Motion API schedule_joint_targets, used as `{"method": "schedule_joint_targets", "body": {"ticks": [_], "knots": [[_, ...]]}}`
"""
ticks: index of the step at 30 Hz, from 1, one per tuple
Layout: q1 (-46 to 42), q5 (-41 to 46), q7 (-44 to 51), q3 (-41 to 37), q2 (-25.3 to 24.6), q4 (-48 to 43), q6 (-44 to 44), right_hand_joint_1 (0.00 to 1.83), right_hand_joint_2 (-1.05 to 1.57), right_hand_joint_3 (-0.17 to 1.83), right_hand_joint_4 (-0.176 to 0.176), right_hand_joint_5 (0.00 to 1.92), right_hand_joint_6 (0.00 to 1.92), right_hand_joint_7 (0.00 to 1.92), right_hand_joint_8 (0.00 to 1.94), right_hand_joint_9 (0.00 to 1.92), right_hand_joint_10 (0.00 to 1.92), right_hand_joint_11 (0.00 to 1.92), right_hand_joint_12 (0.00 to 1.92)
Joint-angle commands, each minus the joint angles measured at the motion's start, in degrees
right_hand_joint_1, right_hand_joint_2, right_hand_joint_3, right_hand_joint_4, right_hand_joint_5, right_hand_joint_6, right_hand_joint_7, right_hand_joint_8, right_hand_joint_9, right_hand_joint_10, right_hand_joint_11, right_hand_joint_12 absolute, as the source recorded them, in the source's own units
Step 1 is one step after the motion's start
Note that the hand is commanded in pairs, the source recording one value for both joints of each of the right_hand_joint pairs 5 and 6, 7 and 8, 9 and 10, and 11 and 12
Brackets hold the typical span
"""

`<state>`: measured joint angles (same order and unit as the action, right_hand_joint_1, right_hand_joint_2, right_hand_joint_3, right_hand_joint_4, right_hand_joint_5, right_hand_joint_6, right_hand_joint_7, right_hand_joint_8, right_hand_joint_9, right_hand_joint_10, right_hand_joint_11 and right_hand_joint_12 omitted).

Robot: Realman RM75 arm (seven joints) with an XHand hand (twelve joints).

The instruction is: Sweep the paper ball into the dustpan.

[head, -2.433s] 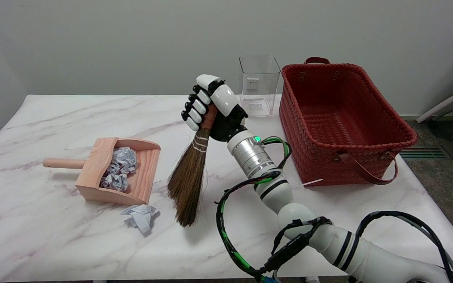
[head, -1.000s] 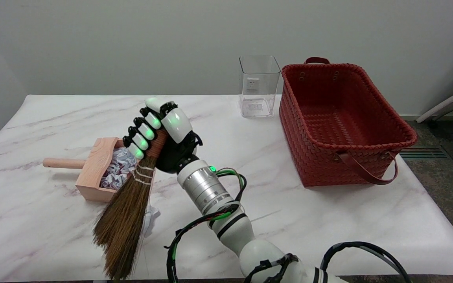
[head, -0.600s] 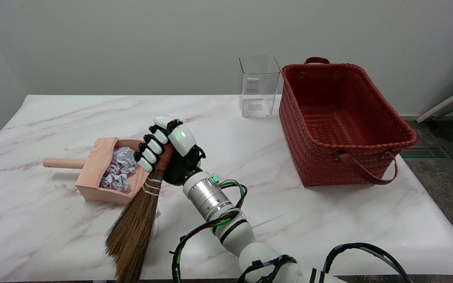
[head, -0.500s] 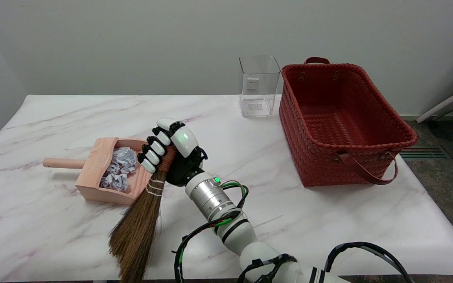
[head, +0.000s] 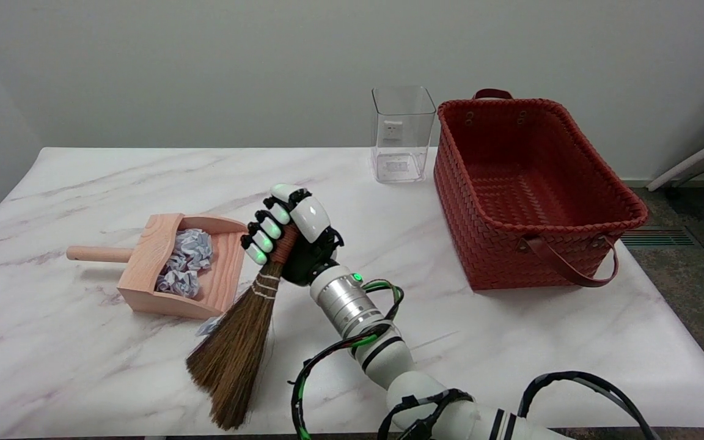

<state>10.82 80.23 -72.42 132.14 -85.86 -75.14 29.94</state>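
Right hand fingers wrapped around whisk broom handle; bristles cover paper ball beside wooden dustpan.

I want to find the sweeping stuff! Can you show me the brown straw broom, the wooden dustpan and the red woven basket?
Brown straw broom (head: 236, 354): head view, middle of its bristles.
Pale wooden dustpan (head: 230, 269): head view, bare floor of its scoop.
Red woven basket (head: 492, 253): head view, its near wall.

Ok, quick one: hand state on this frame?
Right hand: closed around the handle of the broom, holding it with the bristles down on the table.
Left hand: not in view.
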Motion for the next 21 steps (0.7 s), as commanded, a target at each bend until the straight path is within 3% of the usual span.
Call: {"method": "schedule_joint_targets", "body": {"ticks": [1,19,20,21], "knots": [[-1.0,-0.2,-0.4,-1.7,9.1,-5.6,5.4,0.7,1.46,1.03,0.0,1.92,1.92,1.92,1.92,1.92,1.92,1.82,1.82],[-1.6,-0.2,-0.2,-7.6,12.6,-6.6,7.1,0.69,1.52,1.02,0.0,1.92,1.92,1.92,1.92,1.92,1.92,1.83,1.83],[-1.7,0.1,-1.2,-6.4,12.7,-8.0,8.1,0.69,1.53,1.03,0.0,1.92,1.92,1.92,1.92,1.92,1.92,1.83,1.83],[-1.7,1.8,-6.3,0.1,12.2,-15.9,11.4,0.69,1.53,1.03,0.0,1.92,1.92,1.92,1.92,1.92,1.92,1.83,1.83]]}}
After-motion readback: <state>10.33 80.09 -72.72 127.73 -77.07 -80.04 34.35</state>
